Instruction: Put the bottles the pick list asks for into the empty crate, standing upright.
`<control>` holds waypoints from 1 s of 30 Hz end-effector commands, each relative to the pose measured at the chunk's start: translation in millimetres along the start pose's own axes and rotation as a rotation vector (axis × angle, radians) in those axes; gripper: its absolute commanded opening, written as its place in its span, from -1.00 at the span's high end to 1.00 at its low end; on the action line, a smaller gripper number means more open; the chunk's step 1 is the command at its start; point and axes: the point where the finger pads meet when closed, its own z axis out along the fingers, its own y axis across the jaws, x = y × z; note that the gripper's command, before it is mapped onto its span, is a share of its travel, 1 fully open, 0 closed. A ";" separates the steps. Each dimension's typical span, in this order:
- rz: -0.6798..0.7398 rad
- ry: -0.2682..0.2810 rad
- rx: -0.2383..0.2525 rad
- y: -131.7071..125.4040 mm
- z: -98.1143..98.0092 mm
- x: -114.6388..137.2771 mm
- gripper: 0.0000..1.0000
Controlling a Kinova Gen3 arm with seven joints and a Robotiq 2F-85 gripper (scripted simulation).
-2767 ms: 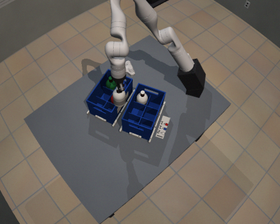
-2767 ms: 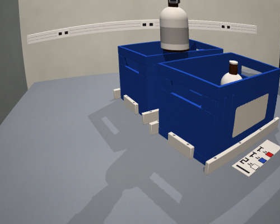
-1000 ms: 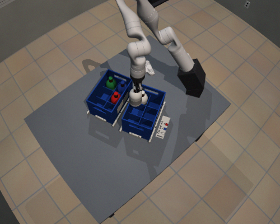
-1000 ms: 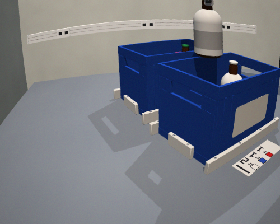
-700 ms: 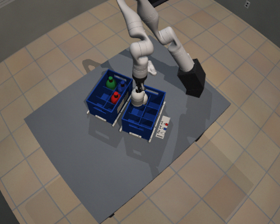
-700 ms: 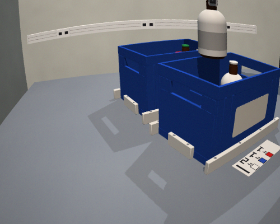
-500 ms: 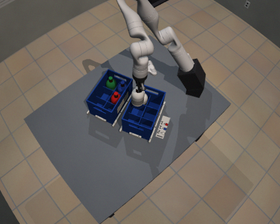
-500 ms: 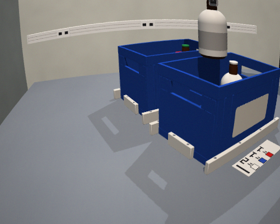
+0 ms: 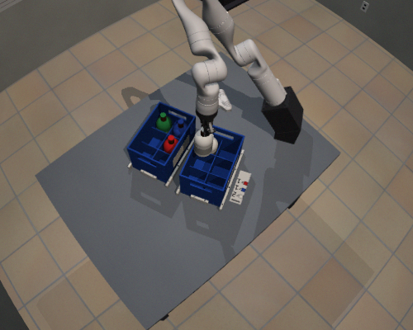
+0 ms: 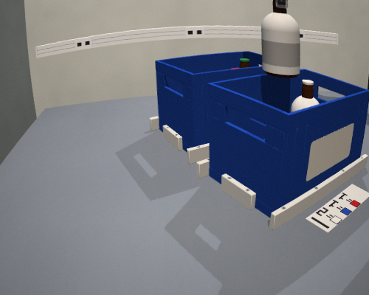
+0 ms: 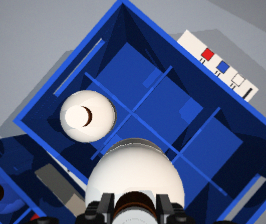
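My gripper [image 9: 206, 130] [image 10: 280, 5] [image 11: 135, 204] is shut on the neck of a white-label bottle [image 9: 202, 145] [image 10: 280, 51] [image 11: 135, 172]. The bottle hangs upright above the pick-list crate [image 9: 214, 198] [image 10: 246, 158] [image 11: 70, 62], over its side nearest the other crate. Another white bottle [image 9: 215, 145] [image 10: 304, 105] [image 11: 102, 117] stands upright in a corner compartment there. The other crate [image 9: 158, 170] [image 10: 176, 114] holds a green bottle [image 9: 163, 123], a blue bottle [image 9: 179, 129] and a red bottle [image 9: 169, 145]. The pick list [image 9: 240, 188] [image 10: 339, 209] [image 11: 194, 43] reads white 2, blue 1, red 1.
The crates stand level, side by side on the grey table [image 9: 102, 198] [image 10: 99, 221]. Low white rails [image 9: 232, 177] [image 10: 316, 189] flank them. The raised crate walls and dividers lie below the hanging bottle. The arm base [image 9: 286, 120] stands at the table's far right.
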 end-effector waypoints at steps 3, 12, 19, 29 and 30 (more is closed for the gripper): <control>0.000 -0.001 -0.001 0.4 -0.5 0.1 0.80; 0.000 -0.001 -0.001 0.4 -0.5 0.3 0.80; 0.000 -0.001 -0.001 0.4 -0.5 0.4 0.80; 0.000 -0.001 -0.001 0.4 3.5 0.6 0.80; 0.000 -0.001 -0.001 0.4 4.5 0.6 0.80</control>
